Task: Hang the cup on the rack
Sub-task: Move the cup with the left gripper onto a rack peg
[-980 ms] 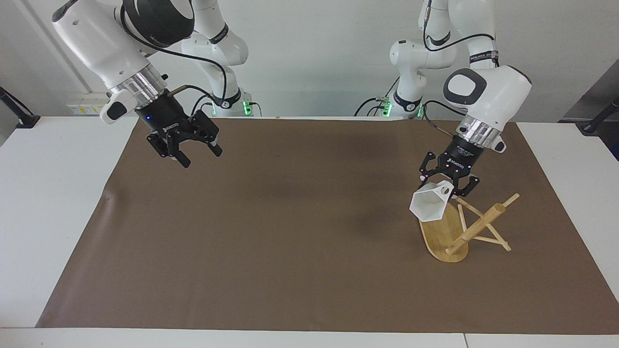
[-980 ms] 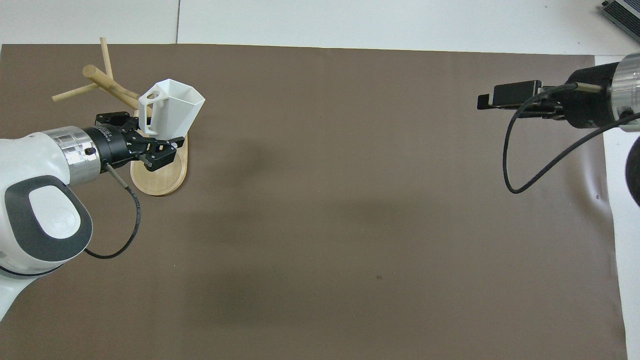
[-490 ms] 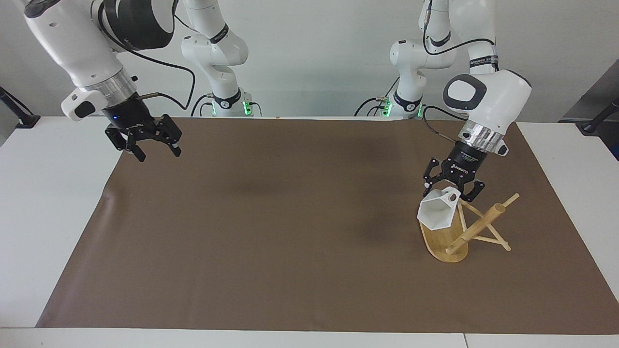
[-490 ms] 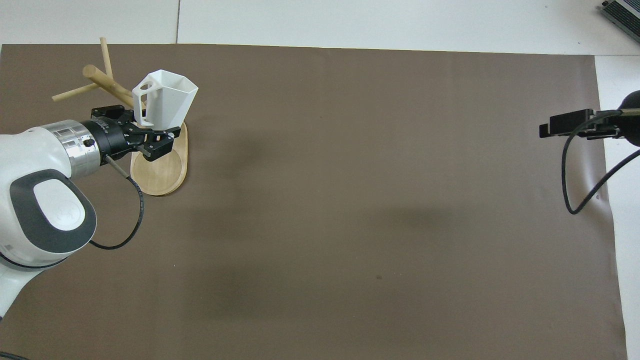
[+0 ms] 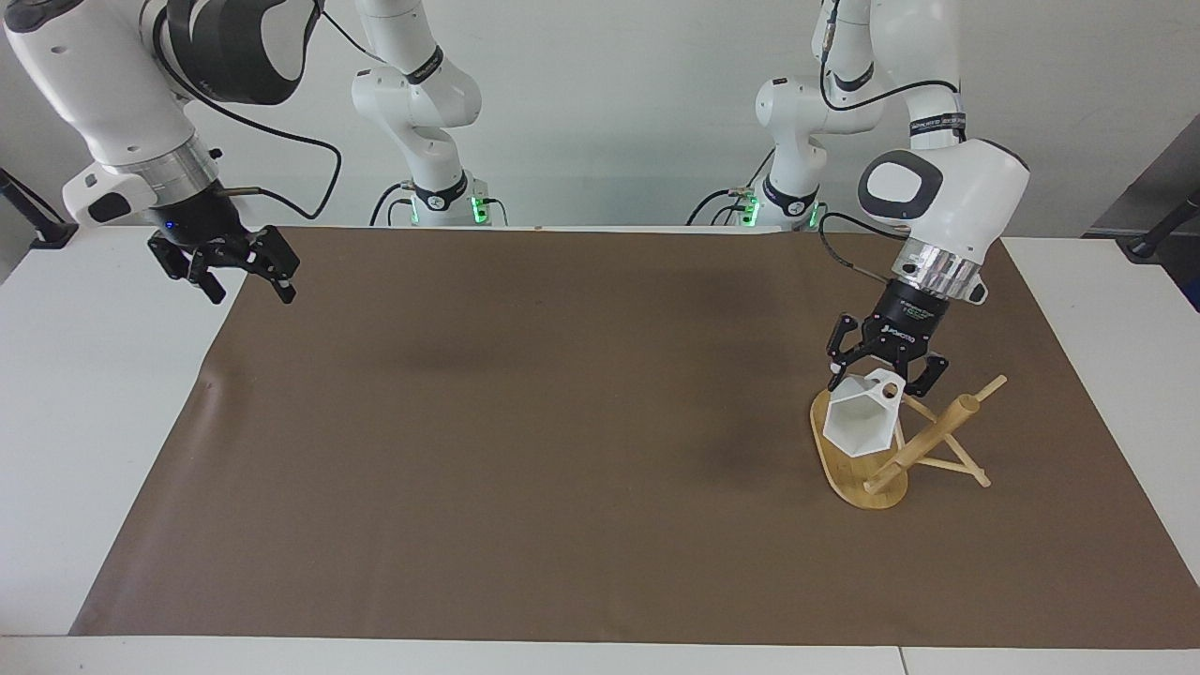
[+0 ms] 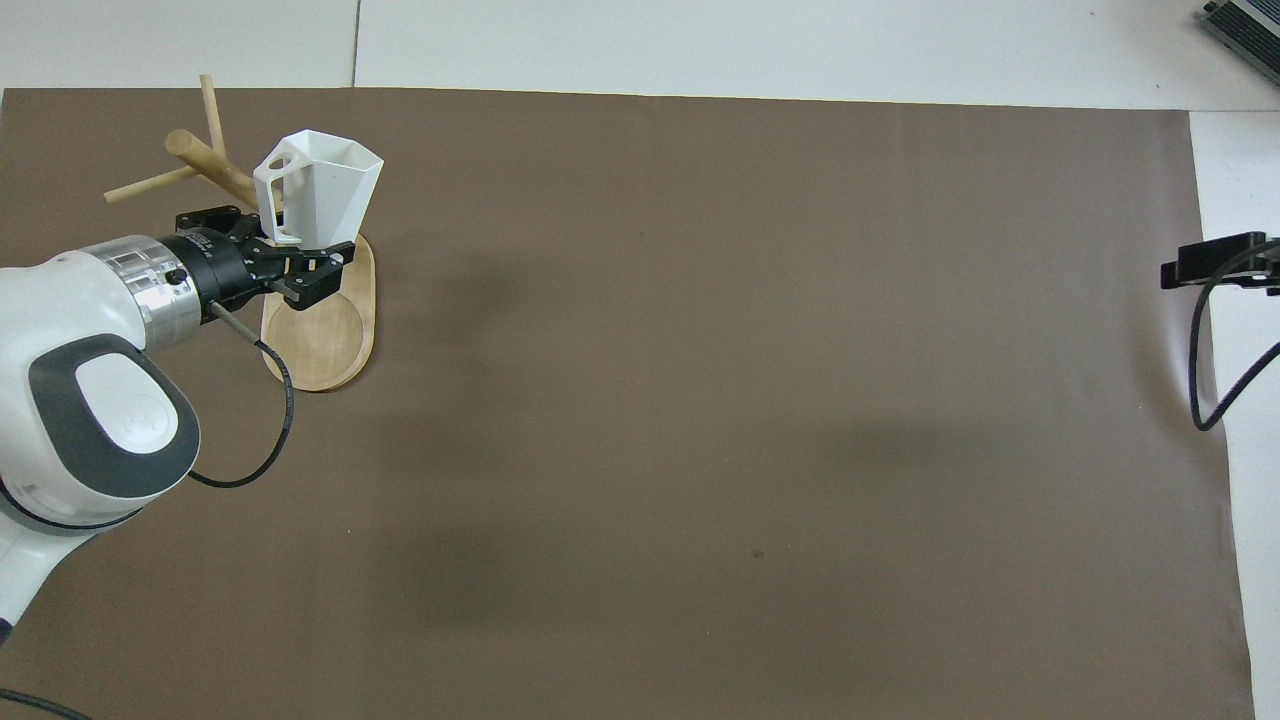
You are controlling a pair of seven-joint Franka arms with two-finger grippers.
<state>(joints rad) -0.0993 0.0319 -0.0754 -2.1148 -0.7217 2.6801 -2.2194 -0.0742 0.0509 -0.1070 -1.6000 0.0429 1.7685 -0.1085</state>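
Bamboo rack [image 5: 867, 469], faceted white cup [image 5: 861, 424]

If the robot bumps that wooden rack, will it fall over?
Probably not easily: the rack rests on a broad oval base. Its pegs look sturdy. It seems light, so a bump from the cup might slide it.

White surface [image 5: 103, 394], built of panels with seams visible at the edge farthest from the robots. A brown mat [image 5: 562, 422] covers most of it; white margins show at both arms' ends and along the edge farthest from the robots. Slight crease in the mat at the right arm's end.

Directly on the mat: the rack [image 5: 858, 469], standing on its oval bamboo base toward the left arm's end, with post and pegs leaning in both views.
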